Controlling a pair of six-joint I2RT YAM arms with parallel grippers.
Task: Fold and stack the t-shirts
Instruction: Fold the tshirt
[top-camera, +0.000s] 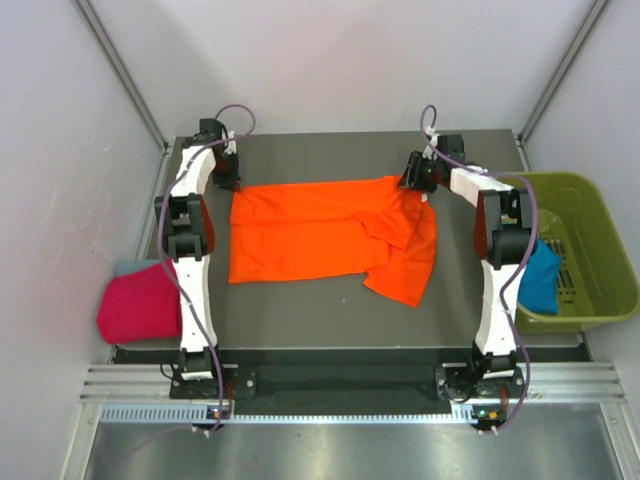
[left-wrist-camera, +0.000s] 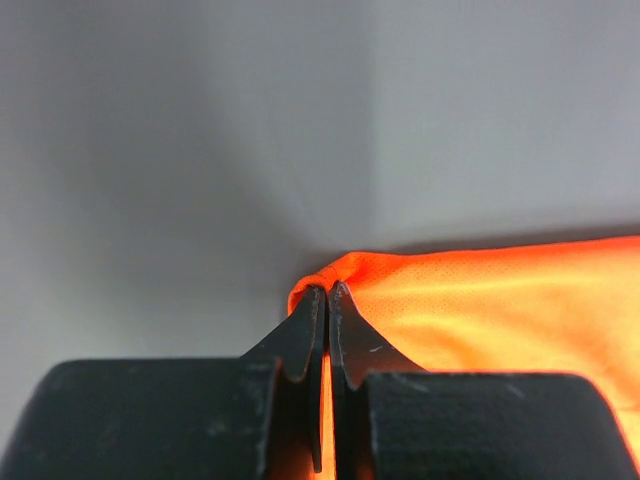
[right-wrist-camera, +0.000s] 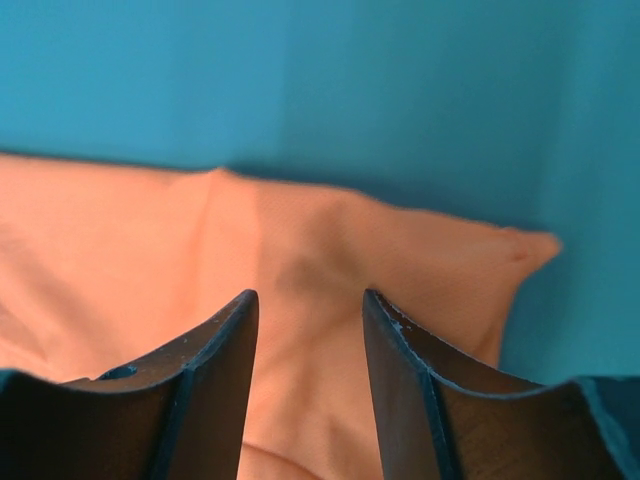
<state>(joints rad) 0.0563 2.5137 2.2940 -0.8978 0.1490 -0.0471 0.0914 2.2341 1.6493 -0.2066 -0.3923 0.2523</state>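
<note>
Left gripper (left-wrist-camera: 327, 292) pinches the orange t-shirt (left-wrist-camera: 480, 310) at its corner.

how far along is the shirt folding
Seemingly done: a pink shirt lies folded on a grey-blue one at the left edge of the table, a likely stack. In hand: the orange shirt is spread out, its right side rumpled; the left fingers are shut on its far left corner, the right fingers open over its far right corner. Left: folding the orange one, plus the teal shirt in the green bin.
</note>
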